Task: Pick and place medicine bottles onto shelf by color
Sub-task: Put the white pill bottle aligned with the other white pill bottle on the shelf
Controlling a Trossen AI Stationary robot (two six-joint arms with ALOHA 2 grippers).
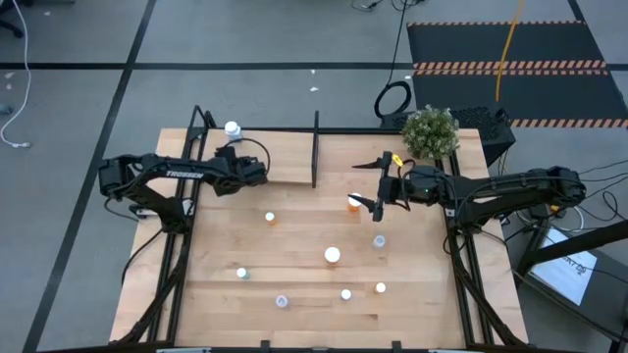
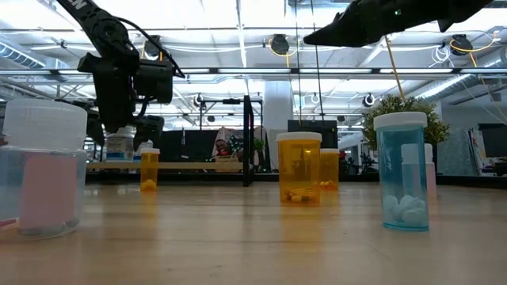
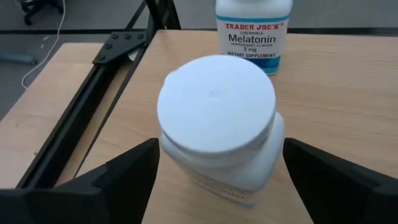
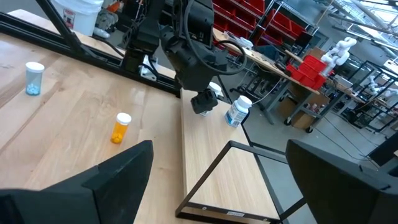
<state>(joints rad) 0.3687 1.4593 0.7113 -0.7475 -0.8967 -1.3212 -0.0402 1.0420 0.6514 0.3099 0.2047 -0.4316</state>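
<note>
item: my left gripper (image 3: 214, 171), over the shelf (image 3: 323, 81), fingers spread wide either side of a white-capped bottle (image 3: 217, 124) standing upright on the plank, apparently not touching it. melatonin bottle (image 3: 254, 31) stands just beyond (label legible). my right gripper (image 1: 378, 186), fingers wide apart, holds nothing, beside an orange bottle (image 1: 353, 203) on the table (image 1: 294, 260).

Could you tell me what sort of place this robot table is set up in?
Probably a robotics lab or workshop: a grey floor with a hazard-striped mat beside the table, ceiling lights over benches, and red storage bins behind.
</note>
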